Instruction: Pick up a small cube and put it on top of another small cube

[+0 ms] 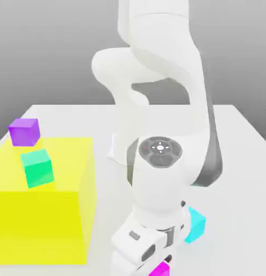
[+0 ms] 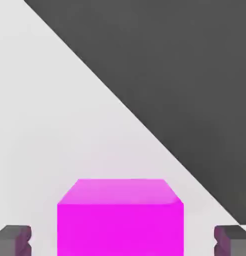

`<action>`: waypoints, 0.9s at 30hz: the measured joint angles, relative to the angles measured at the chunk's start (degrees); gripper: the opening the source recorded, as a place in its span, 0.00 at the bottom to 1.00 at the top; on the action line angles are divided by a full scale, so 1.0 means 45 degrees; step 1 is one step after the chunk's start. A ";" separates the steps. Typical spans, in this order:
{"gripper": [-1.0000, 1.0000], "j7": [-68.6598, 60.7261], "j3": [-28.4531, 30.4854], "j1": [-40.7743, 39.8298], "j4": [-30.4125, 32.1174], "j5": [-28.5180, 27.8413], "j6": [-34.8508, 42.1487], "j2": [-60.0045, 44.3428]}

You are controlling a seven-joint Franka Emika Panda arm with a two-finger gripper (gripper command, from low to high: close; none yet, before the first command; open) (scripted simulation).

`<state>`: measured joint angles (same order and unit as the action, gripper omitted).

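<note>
Right, I have the arm (image 1: pixel 156 32) reaching low over the pale table (image 1: pixel 237 156), down at the near side of the exterior view. The big yellow block (image 1: pixel 40 221) stands over at the exterior view's left, well apart from the hand, so the carry needs height before any sideways travel. The gripper (image 2: pixel 123 241) is open, a finger on each side of the pink cube (image 2: pixel 120 230), with bare space between each finger and the cube's faces.

The step in hand, as I judge it, is the grasp. I want to hold the wrist steady, keep the cube centred, and close evenly so that neither finger shoves it first. The table's edge looks near, so a lopsided squeeze could nudge it that way. Once both faces are pinched, I'd lift straight up and slowly, watching for slip, and only then head for the green cube (image 1: pixel 38 168), which seems to be on the block's top.

Now the pink cube itself: vivid magenta, plain, crisp-cornered, its front face flat and saturated, its upper face a paler pink. It looks square to the fingers, which suits a flush grip. In the exterior view it peeks out right beneath the hand.
</note>
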<state>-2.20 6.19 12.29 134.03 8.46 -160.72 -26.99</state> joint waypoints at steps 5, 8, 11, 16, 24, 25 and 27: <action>0.00 0.0056 0.0052 0.0038 0.0047 -0.0088 0.0169 0.0205; 0.00 0.0333 0.0335 0.0242 0.0328 -0.0458 0.1154 0.1470; 0.00 0.0924 0.0770 0.0003 0.0288 -0.0257 0.2525 0.2737; 0.00 0.2800 0.1789 -0.0854 0.0019 -0.0453 0.4962 0.4860; 0.00 0.6947 0.2451 -0.3108 -0.0372 -0.2307 0.8710 0.8436; 0.00 0.7520 0.2473 -0.3459 -0.0434 -0.2595 0.9212 0.8916; 0.00 0.7996 0.2561 -0.3754 -0.0133 -0.2817 0.9047 0.9087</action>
<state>33.78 17.71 -4.60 133.43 -4.22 -120.01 13.90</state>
